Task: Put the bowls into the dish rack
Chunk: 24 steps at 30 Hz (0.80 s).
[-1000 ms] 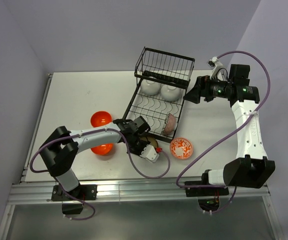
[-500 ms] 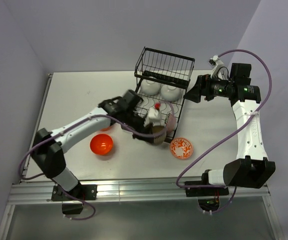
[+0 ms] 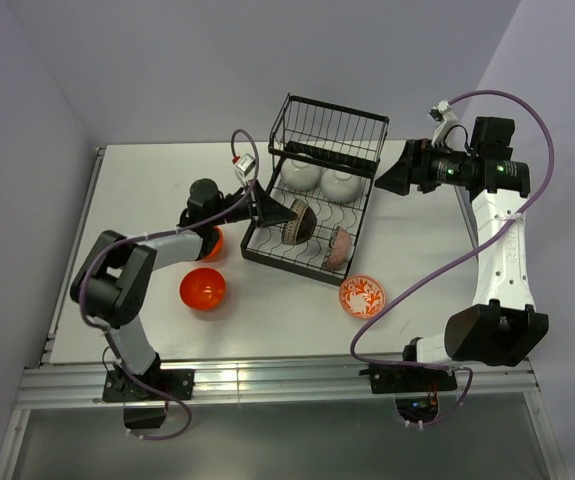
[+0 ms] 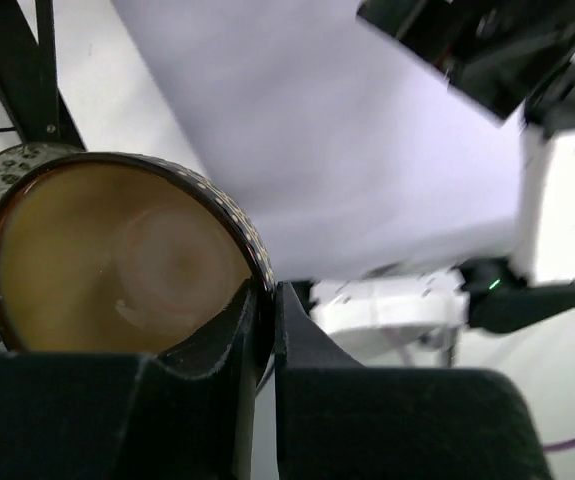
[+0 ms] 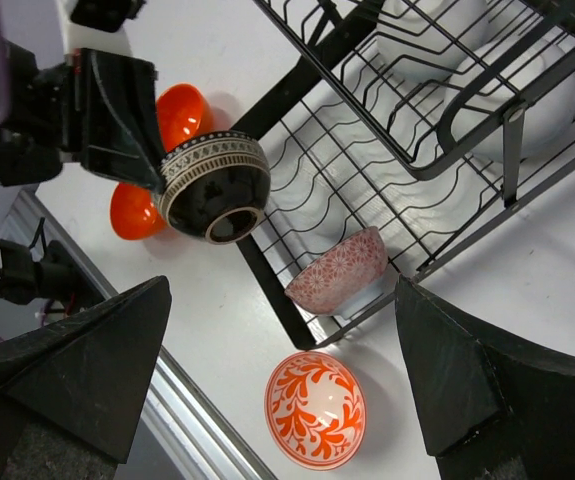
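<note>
Left wrist view: the left pincer (image 4: 265, 305) is clamping the dark rim of the brown bowl (image 4: 117, 255), one finger inside, one outside. It's holding the bowl tipped on its side over the lower tray of the dish rack (image 3: 327, 130). I'm guessing glazed ceramic: stiff, slick, chippable, so a rim pinch is making sense. The right pincer (image 3: 395, 178) is hovering beside the rack, fingers spread apart, gripping nothing.

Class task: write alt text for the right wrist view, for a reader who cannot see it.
The left gripper holds a dark pattern-rimmed round bowl over the black wire dish rack; a pink patterned bowl rests inside.
</note>
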Tool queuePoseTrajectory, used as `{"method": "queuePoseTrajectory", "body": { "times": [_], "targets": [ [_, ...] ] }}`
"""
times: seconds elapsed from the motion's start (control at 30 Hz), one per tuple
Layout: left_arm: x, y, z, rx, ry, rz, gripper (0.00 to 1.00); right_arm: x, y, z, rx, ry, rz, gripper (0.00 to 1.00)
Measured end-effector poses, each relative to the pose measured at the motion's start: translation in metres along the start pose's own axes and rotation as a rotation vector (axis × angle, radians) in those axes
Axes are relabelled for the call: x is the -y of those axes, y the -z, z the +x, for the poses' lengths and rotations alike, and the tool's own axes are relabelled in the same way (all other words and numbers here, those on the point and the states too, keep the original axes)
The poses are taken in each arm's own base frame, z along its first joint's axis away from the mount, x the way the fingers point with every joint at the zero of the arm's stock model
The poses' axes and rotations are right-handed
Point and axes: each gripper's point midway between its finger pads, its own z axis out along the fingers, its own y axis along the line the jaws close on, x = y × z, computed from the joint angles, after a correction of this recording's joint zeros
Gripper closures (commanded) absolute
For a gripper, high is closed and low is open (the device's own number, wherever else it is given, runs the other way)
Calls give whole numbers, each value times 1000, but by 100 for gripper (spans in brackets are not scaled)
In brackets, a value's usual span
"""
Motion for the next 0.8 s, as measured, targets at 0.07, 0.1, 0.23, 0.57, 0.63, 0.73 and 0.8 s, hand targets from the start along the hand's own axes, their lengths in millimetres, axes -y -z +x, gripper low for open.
{"method": "queuePoseTrajectory", "body": {
  "times": [0.07,0.1,0.23,0.57,0.63,0.73,0.8],
  "targets": [
    [-9,-6,-7,56,118,20,100,2,0,1,-2,-7,6,0],
    [-13,-8,-10,81,166,26,100,3,0,2,-4,-11,11,0],
    [-28,-15,-20,157,293,29,100,4,1,3,-8,-16,19,0],
    [-40,-23,-18,230,397,29,100,8,1,4,-11,-19,36,0],
    [-46,-24,-14,230,423,14,100,8,1,4,-11,-20,37,0],
    [-55,-26,-9,230,449,-5,100,8,1,4,-12,-20,38,0],
    [-60,-27,-7,228,466,-13,100,8,1,5,-12,-20,38,0]
  ]
}}
